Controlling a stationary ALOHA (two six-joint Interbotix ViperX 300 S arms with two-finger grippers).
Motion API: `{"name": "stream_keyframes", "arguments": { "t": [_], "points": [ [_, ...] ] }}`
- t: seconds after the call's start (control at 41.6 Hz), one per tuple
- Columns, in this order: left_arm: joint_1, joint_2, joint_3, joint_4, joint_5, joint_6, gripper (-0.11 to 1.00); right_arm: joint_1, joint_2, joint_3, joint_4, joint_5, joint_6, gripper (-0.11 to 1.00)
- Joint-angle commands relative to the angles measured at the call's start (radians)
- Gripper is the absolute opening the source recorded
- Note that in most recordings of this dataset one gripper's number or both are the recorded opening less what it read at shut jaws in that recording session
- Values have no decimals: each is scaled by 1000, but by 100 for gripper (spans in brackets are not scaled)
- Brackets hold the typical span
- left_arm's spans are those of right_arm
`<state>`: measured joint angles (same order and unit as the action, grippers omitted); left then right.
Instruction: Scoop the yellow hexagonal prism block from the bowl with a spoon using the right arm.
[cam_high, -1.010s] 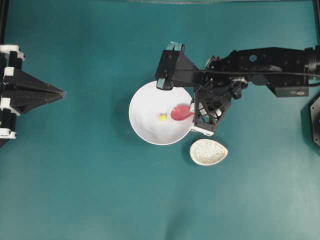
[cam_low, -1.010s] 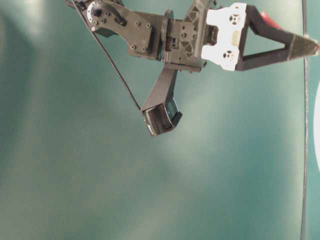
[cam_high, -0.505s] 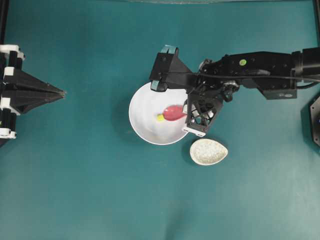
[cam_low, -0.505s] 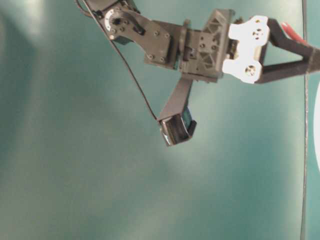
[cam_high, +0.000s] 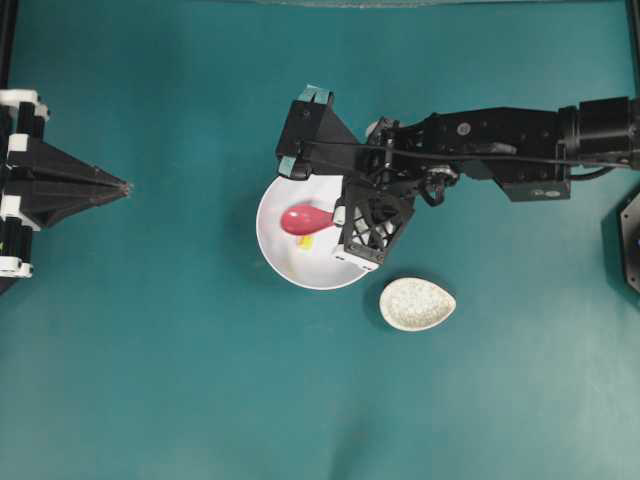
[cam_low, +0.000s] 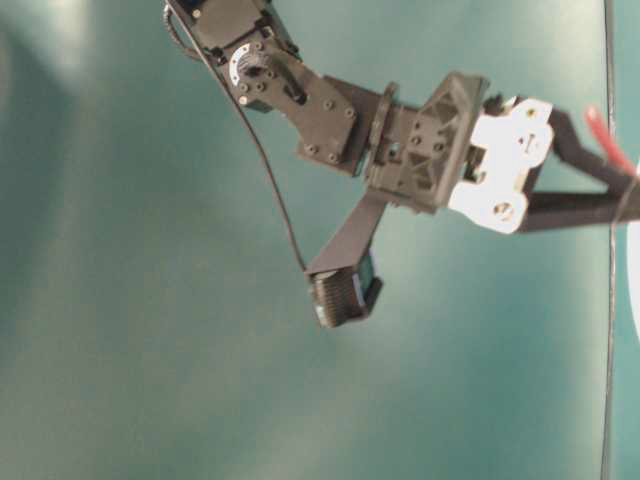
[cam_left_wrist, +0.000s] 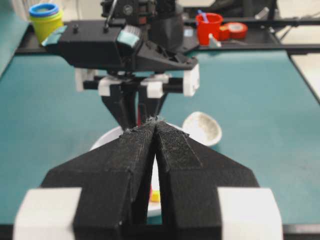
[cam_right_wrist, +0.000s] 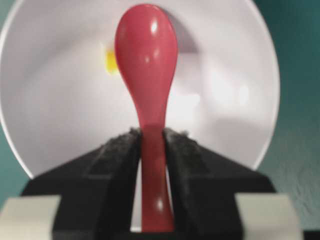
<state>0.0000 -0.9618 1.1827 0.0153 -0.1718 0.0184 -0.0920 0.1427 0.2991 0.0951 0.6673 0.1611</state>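
Note:
The white bowl (cam_high: 290, 268) sits mid-table. My right gripper (cam_high: 340, 216) reaches over its right rim, shut on the short handle of the red-pink spoon (cam_high: 303, 218). In the right wrist view the spoon (cam_right_wrist: 146, 50) points away from the gripper (cam_right_wrist: 151, 135) with its scoop low over the bowl (cam_right_wrist: 60, 105). The yellow hexagonal prism block (cam_right_wrist: 110, 61) lies on the bowl floor against the scoop's left edge, partly hidden by it; from overhead the block (cam_high: 305, 241) peeks out beside the scoop. My left gripper (cam_high: 124, 187) rests shut at the far left, its tips (cam_left_wrist: 154, 121) together.
A speckled beige spoon rest (cam_high: 417, 304) lies just right of the bowl's near side. In the left wrist view a yellow pot (cam_left_wrist: 45, 20) and a red cup (cam_left_wrist: 208, 27) stand beyond the table's far edge.
The right arm has swept left across the bowl with the spoon. The scoop reached the block, nudged it left, and now lies alongside it. The left arm stayed still.

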Motion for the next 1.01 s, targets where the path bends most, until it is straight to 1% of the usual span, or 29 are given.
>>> {"name": "stream_keyframes", "arguments": {
  "t": [0.0,0.144,0.288,0.457,0.577,0.769,0.865,0.986],
  "points": [
    [2,5,-17,3,-8,0,0,0,-18,-21,-2,-35,-2,23],
    [0,5,-17,3,-8,0,0,0,-18,-26,-2,-58,-2,23],
    [0,5,-17,3,-6,0,0,0,-26,-40,-2,-55,0,23],
    [0,6,-17,3,-5,0,0,0,-67,-46,-2,-40,5,23],
    [2,5,-17,3,-5,0,0,0,-109,-46,-2,6,14,23],
    [2,5,-17,2,-5,0,0,0,-138,-46,2,150,28,23],
    [0,5,-17,3,-5,0,0,0,-138,-46,2,219,48,23],
    [0,5,-17,3,-5,0,0,0,-137,-46,2,256,75,23]
  ]
}}
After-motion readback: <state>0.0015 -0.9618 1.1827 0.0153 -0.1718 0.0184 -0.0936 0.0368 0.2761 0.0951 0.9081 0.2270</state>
